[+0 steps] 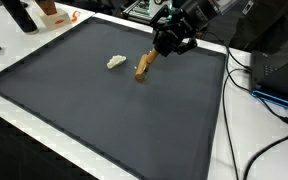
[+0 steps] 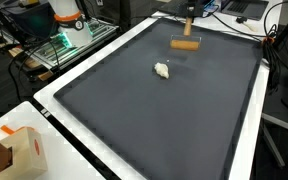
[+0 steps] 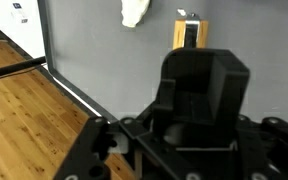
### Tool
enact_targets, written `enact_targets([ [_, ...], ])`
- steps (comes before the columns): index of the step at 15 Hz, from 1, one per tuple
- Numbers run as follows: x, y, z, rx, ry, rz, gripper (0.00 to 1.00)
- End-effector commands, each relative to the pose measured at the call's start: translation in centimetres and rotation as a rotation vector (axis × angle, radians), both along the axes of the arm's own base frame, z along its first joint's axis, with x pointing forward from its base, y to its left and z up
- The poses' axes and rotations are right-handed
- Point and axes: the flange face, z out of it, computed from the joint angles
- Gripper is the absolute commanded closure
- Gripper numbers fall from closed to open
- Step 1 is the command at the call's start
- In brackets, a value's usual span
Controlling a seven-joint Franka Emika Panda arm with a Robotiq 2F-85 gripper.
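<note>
Toward the far side of the dark mat [image 1: 84, 110] hangs the wooden roller [image 1: 144, 66], above the mat, with the fingers [image 1: 164, 44] holding it by its handle. From this angle the fingers and handle are touching. In an exterior view from the opposite end, the roller hangs over the mat, and its handle runs up to the arm tip at the frame edge. The fingers are clenched on the handle, though they show small in both exterior views, and the wrist view shows the black housing [image 3: 199, 100]. The roller is grasped. The wrist view adds a dark strip on the roller's face [image 3: 191, 33], which the exterior views don't resolve, and wood flooring [image 3: 24, 110] beyond the white surface edge. A white crumpled lump [image 1: 115, 62] lies near the roller, apart from it, and shows in all three views [image 2: 162, 70] [image 3: 134, 10]. Only an exterior view shows the cables [image 1: 269, 110] on the white surface [image 1: 236, 150]. A cardboard box [image 2: 24, 150] at the near corner shows in both exterior views.
</note>
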Motion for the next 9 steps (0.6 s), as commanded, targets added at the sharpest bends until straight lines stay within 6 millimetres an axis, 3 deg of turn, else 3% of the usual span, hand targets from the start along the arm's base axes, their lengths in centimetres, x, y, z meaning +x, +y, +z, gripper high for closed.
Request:
enact_targets([
  [1,-0.1,-1.2,0.9,0.028,-0.002,0.012,0.77],
  [9,-0.4,-4.7,3.0,0.073,0.012,0.039,0.77],
])
